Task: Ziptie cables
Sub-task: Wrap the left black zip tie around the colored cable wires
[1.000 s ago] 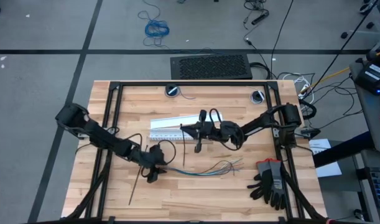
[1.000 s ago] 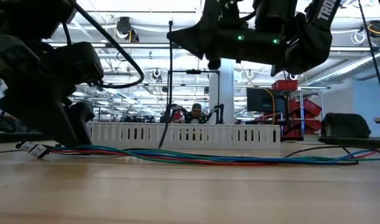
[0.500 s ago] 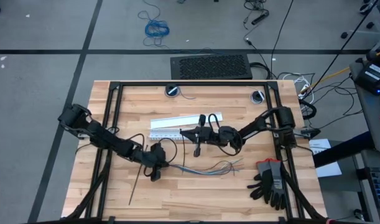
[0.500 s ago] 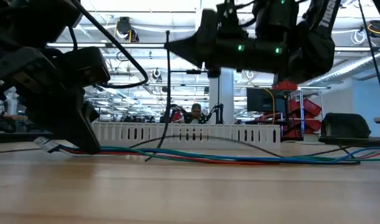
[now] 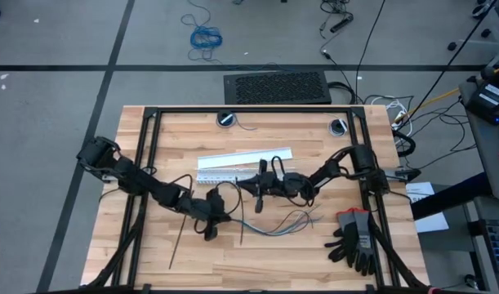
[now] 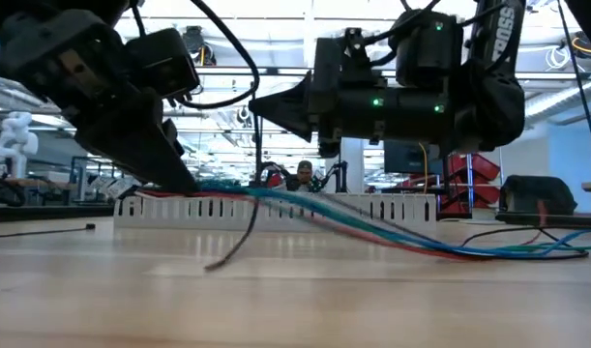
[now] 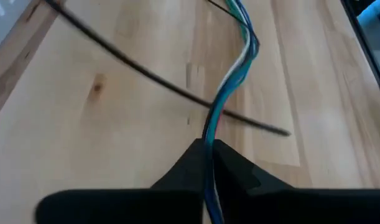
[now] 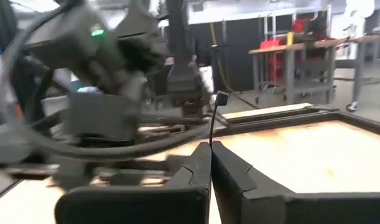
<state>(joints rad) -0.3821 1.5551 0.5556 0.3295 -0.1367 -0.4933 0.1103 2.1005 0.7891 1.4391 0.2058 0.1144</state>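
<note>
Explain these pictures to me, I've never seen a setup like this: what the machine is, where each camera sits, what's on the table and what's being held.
Two dark robot arms work over a wooden table. One camera looks straight down, one sits at table height, and one rides on each wrist. The left gripper has its jaws shut on the cables, a bundle of thin coloured wires, raising that end. The right gripper has its jaws shut on a ziptie, a thin black strip. A second ziptie lies near the left edge. Also there: a white slotted strip and black gloves.
</note>
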